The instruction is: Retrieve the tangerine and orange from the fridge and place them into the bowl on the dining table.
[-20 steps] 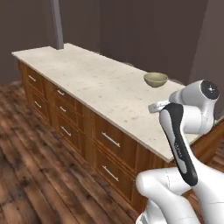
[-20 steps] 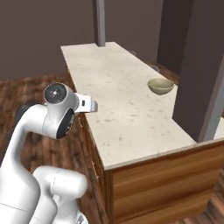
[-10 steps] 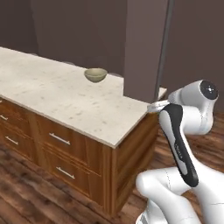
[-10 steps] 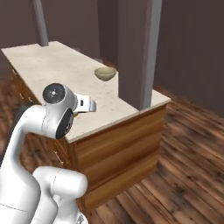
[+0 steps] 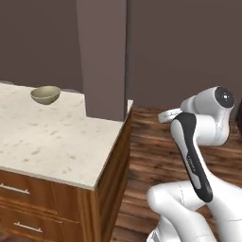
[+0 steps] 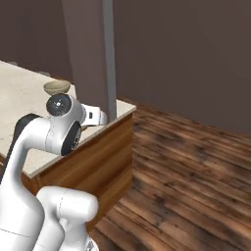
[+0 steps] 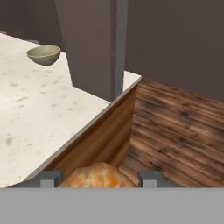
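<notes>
We saw an orange fruit (image 7: 97,176) clamped between the jaws of the gripper (image 7: 97,179) — held off the end corner of the dining table (image 7: 39,113). The bowl (image 7: 43,55) sat near the table's far edge, beside a grey pillar (image 7: 94,43), well apart from the gripper.

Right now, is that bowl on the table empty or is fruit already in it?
Looks empty: the bowl sits upright on the dining table with nothing showing above its rim, though its bottom is hidden.
</notes>
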